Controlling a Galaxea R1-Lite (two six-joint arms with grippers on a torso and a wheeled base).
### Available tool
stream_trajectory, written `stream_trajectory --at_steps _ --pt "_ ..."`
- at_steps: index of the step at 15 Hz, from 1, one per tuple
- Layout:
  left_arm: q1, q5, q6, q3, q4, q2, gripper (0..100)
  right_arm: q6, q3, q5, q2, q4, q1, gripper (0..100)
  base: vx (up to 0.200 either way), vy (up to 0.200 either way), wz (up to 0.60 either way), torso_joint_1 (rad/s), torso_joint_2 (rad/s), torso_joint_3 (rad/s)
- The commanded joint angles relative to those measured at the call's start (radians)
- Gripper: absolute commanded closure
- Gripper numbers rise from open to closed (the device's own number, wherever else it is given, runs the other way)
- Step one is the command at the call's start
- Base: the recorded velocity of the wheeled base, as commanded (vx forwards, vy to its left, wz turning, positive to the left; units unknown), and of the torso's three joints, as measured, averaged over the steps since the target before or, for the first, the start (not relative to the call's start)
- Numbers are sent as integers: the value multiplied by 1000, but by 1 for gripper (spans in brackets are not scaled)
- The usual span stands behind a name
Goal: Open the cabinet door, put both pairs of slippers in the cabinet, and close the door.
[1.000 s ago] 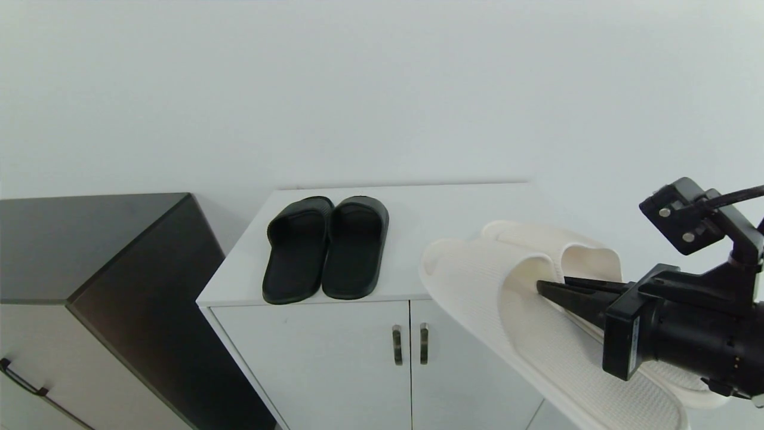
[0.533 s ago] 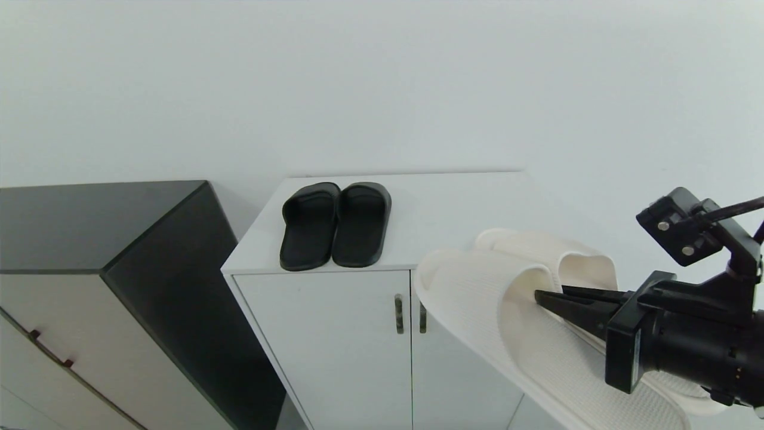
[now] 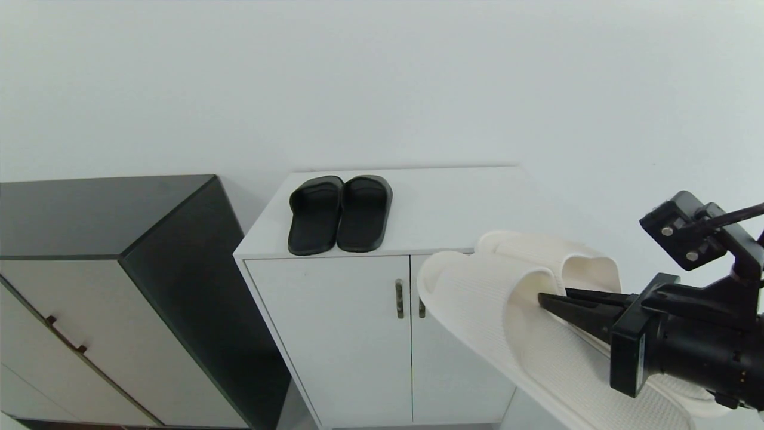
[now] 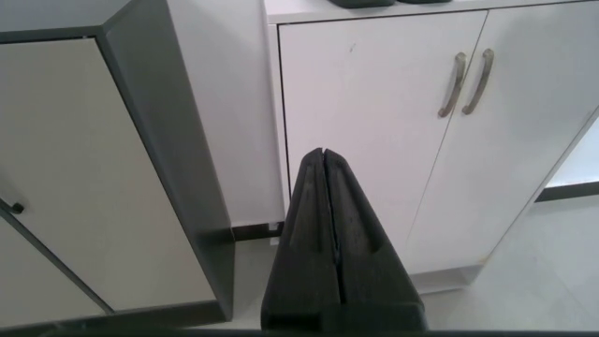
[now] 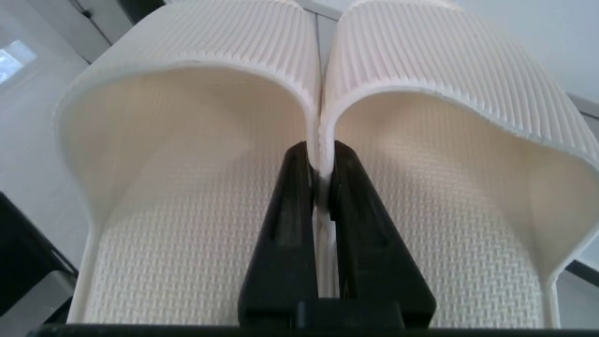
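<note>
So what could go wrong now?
The right end effector pinches both white slippers by just their inner edges, so one might slip out. The doors are shut, and the left end effector is shut too; it must open to grab a handle. The black slippers sit near the cabinet's front edge, so a bump could knock them off.

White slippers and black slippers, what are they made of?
The white slippers look like soft foam or cloth, matte: a ribbed, waffle-like pattern covers them. The black slippers look like moulded rubber or plastic: smooth, one-piece, slightly shiny.
</note>
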Motion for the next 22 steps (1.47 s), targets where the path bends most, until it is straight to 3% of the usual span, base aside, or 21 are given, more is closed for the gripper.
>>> stream_trajectory --at_steps 1,10,19,20,22 --pt "0 0 0 0 0 0 100 -8 3 0 4 -1 0 100 0 0 0 0 0 0" --pt "0 0 0 0 0 0 100 -25 19 1 5 -3 0 100 0 0 0 -4 6 5" --pt "0 0 5 0 -2 0 100 -26 20 4 11 -1 3 100 0 0 0 -186 472 279" --pt "0 0 5 0 -2 0 0 -26 19 4 14 -1 4 100 0 0 0 -193 505 310" --pt "0 0 5 0 -2 0 0 -26 19 6 17 -1 4 100 0 0 0 -173 498 312"
